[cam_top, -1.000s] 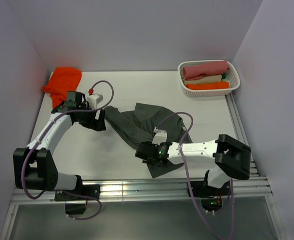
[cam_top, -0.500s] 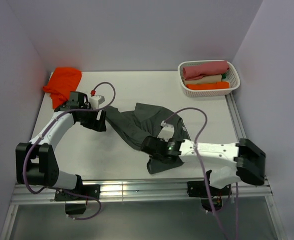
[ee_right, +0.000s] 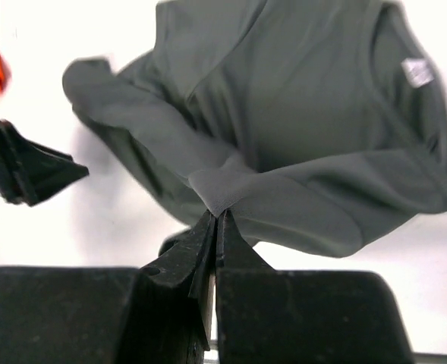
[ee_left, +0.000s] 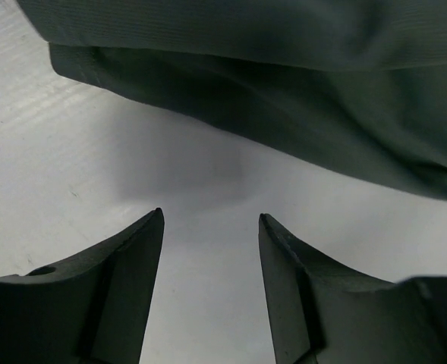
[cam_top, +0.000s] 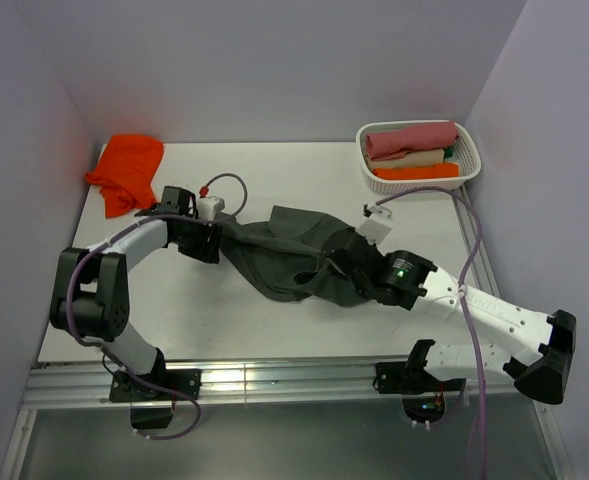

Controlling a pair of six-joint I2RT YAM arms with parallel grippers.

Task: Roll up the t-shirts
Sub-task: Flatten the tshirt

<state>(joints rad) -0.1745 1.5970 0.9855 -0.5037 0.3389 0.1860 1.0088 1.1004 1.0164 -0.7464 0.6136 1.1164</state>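
A dark charcoal-grey t-shirt [cam_top: 279, 245] lies crumpled at the middle of the table. My right gripper [cam_top: 332, 268] is shut on a fold of it near its right side. In the right wrist view the fingers [ee_right: 217, 220] pinch a raised corner of the grey t-shirt [ee_right: 299, 114]. My left gripper [cam_top: 214, 242] sits at the shirt's left edge. Its jaws [ee_left: 210, 224] stand open over bare table, with the grey t-shirt [ee_left: 299, 91] just ahead and nothing between them. A bright orange-red t-shirt [cam_top: 126, 170] lies bunched at the far left corner.
A white basket [cam_top: 469, 172] at the far right holds rolled pink, cream and orange cloths. Walls close in the table on the left, back and right. A metal rail [cam_top: 274, 375] runs along the near edge. Cables loop over both arms.
My right gripper shut on the grey t-shirt's near flap and drew it away from the front edge, up and to the right. The left gripper slid slightly right toward the shirt and narrowed.
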